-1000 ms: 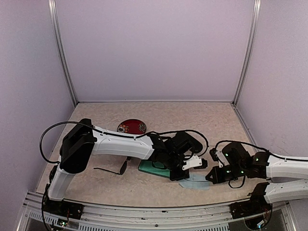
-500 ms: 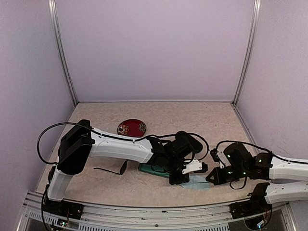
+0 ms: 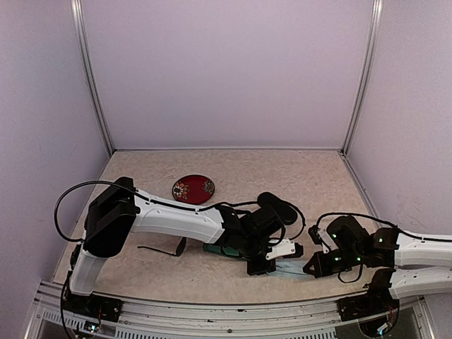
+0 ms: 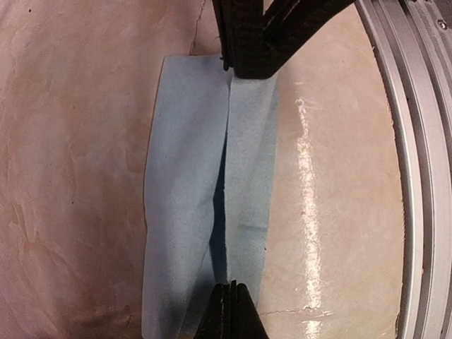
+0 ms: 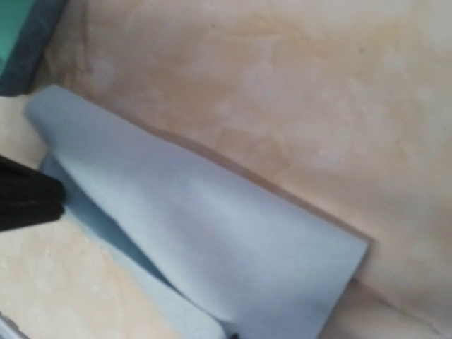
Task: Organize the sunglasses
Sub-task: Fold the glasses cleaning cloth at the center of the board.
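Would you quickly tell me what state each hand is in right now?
Left hand: closed, pinching one edge of the light blue cloth.
Right hand: closed, pinching the cloth's opposite edge.

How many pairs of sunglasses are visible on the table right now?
1: the thin black-framed sunglasses lie near the table's front left, beside the left arm. Another pair may be hidden under that arm.

Beige table (image 3: 318,183) with red disc (image 3: 193,188), thin black sunglasses (image 3: 181,246), teal case (image 3: 213,247), folded pale-blue cloth (image 4: 183,176).
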